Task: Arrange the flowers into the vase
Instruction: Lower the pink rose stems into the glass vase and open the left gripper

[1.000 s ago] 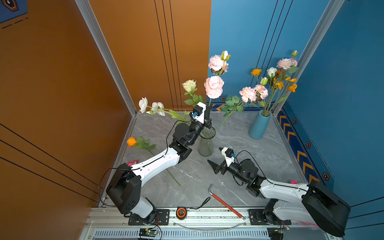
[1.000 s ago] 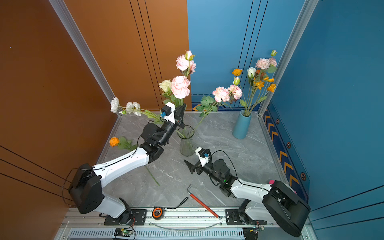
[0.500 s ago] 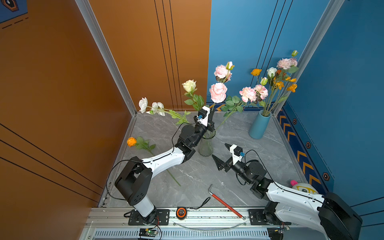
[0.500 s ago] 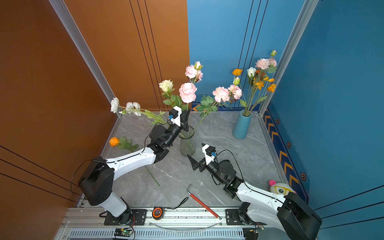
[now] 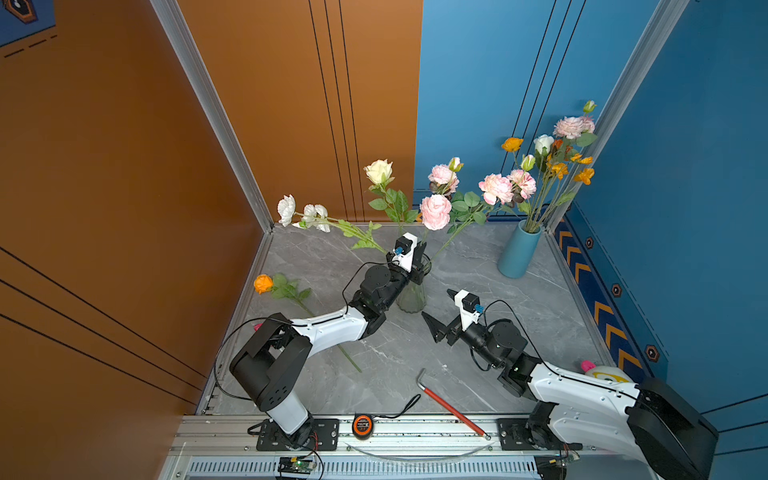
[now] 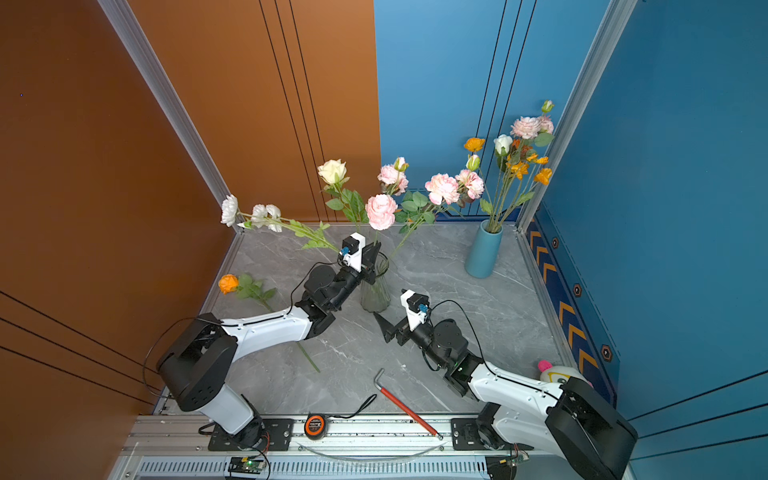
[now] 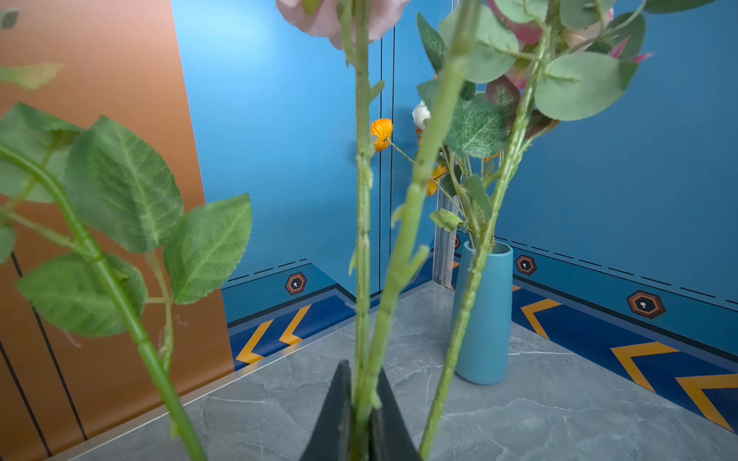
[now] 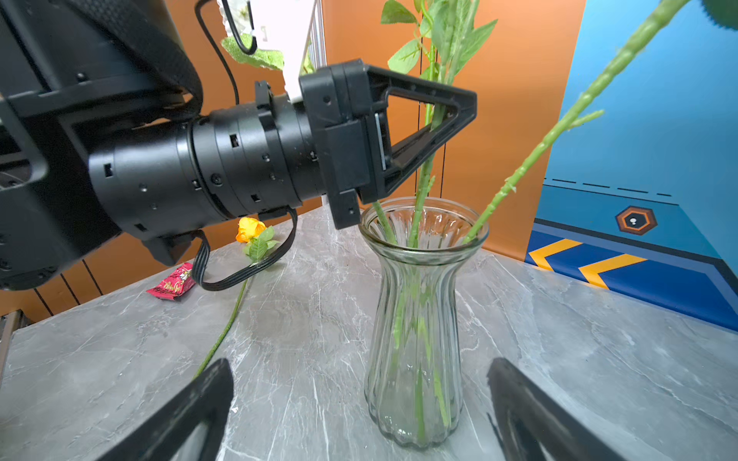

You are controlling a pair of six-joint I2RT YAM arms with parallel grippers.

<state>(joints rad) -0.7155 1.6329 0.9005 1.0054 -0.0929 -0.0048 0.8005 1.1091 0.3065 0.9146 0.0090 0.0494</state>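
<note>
A clear ribbed glass vase (image 5: pixel 411 293) (image 6: pixel 375 291) (image 8: pixel 419 319) stands mid-table with several green stems in it. Their blooms spread above: a cream rose (image 5: pixel 379 170), white flowers (image 5: pixel 305 212) and pink flowers (image 5: pixel 435 211) (image 5: pixel 496 188). My left gripper (image 5: pixel 419 257) (image 6: pixel 372 259) (image 7: pixel 361 383) hovers just over the vase rim, shut on a pink flower's stem (image 7: pixel 363 279) that runs down into the vase. My right gripper (image 5: pixel 436 307) (image 8: pixel 359 365) is open and empty, facing the vase from the near right without touching it. An orange flower (image 5: pixel 263 283) (image 8: pixel 249 228) lies on the table at left, its stem passing under the left arm.
A blue vase (image 5: pixel 517 253) full of flowers stands at the back right corner. A red-handled tool (image 5: pixel 451 405) and a tape measure (image 5: pixel 362 424) lie by the front rail. A red wrapper (image 8: pixel 171 283) lies at the left, and a plush toy (image 5: pixel 606 374) sits behind the right arm.
My left gripper has come down with the pink flower, sinking its stem into the glass vase. The right gripper has barely moved, still open.
</note>
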